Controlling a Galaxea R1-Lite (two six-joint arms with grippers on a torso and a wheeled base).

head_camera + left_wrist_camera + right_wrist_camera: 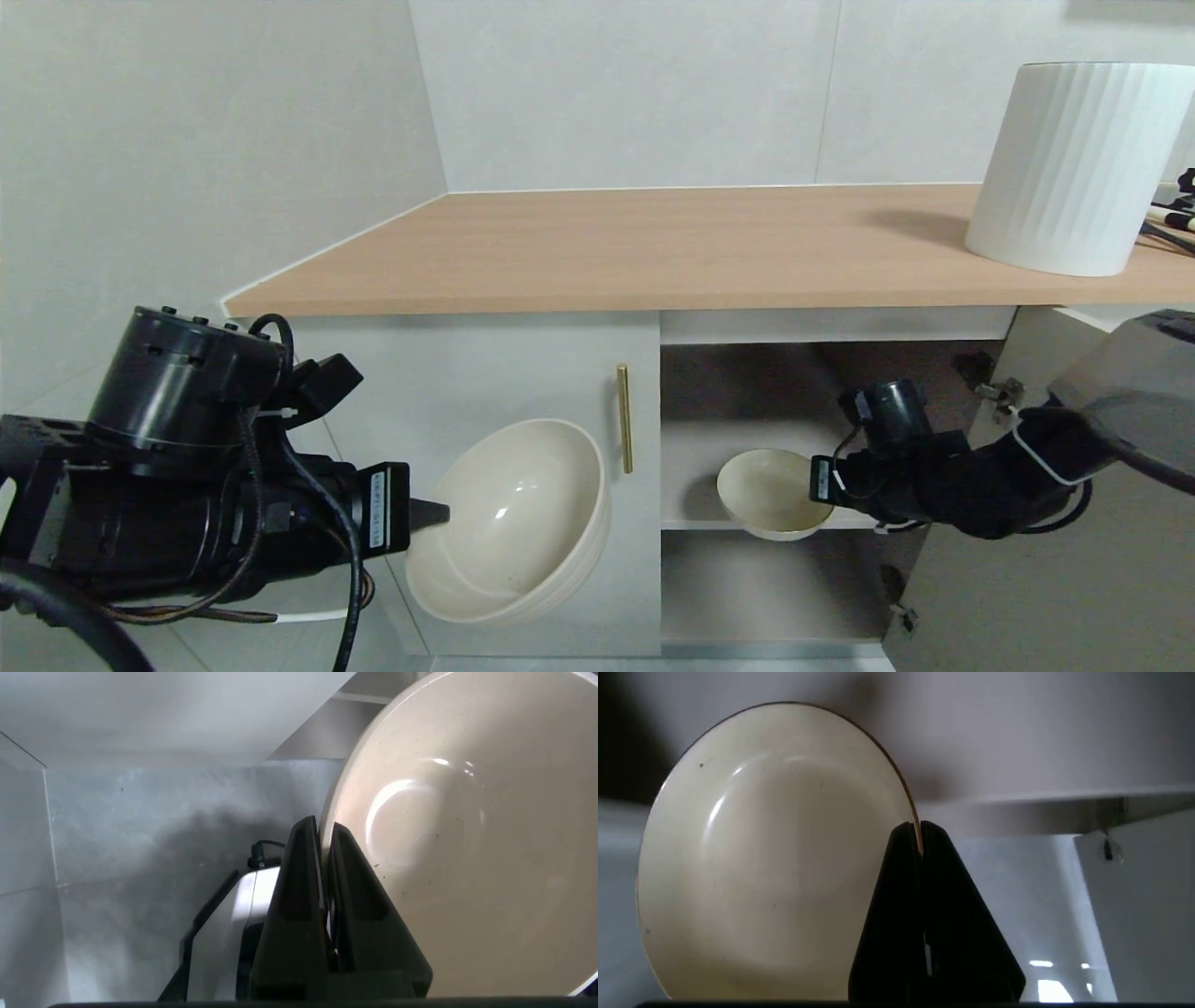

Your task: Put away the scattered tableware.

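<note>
Pale walls meet at a corner behind a white cabinet (831,325) topped by a wooden countertop (653,243).

- Cabinet's left door (523,373) is closed, with a brass handle (625,418) upright along its inner edge.
- Cabinet's right door (1027,579) is swung open, exposing a compartment with one shelf (691,467).
- Left gripper (429,511) is out in front of the closed door, fingers pressed together on the rim of a large cream bowl (513,518). The bowl is tipped on edge, hollow facing up and outward, and covers the lower part of that door just beside the handle.
- Right gripper (826,481) is at the mouth of the open compartment, pinched on the rim of a small cream bowl (770,490). The bowl is tilted and sits at shelf level inside the cabinet. It seems to rest on the shelf's front edge, but contact is not certain.
- White ribbed container (1074,168) stands upright on the countertop, above the cabinet's open side.
</note>
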